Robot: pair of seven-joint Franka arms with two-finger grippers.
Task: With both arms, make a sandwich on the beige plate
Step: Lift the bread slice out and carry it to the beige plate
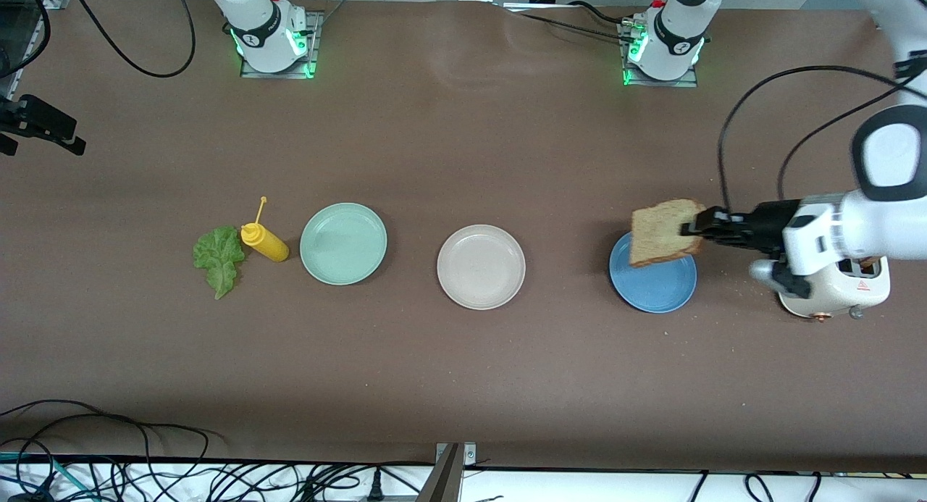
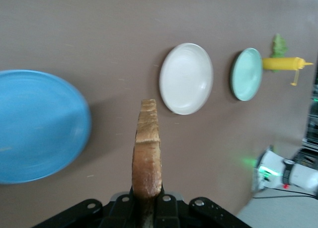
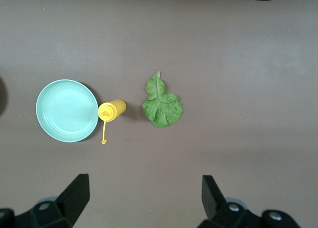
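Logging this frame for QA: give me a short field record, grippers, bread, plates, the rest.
left gripper: shut on bread slice, held on edge over blue plate
right gripper: open, holds nothing, waits above lettuce leaf
beige plate: bare, between blue plate and mint-green plate
mustard bottle: standing between mint-green plate and lettuce leaf
toaster: at left arm's end

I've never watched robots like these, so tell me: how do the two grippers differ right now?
The left gripper is shut on a slice of bread, carrying it on edge above the blue plate. The right gripper is open and holds nothing. It hangs high over the lettuce leaf, the yellow bottle and the green plate, at the right arm's end of the table. Both are black, with two fingers.
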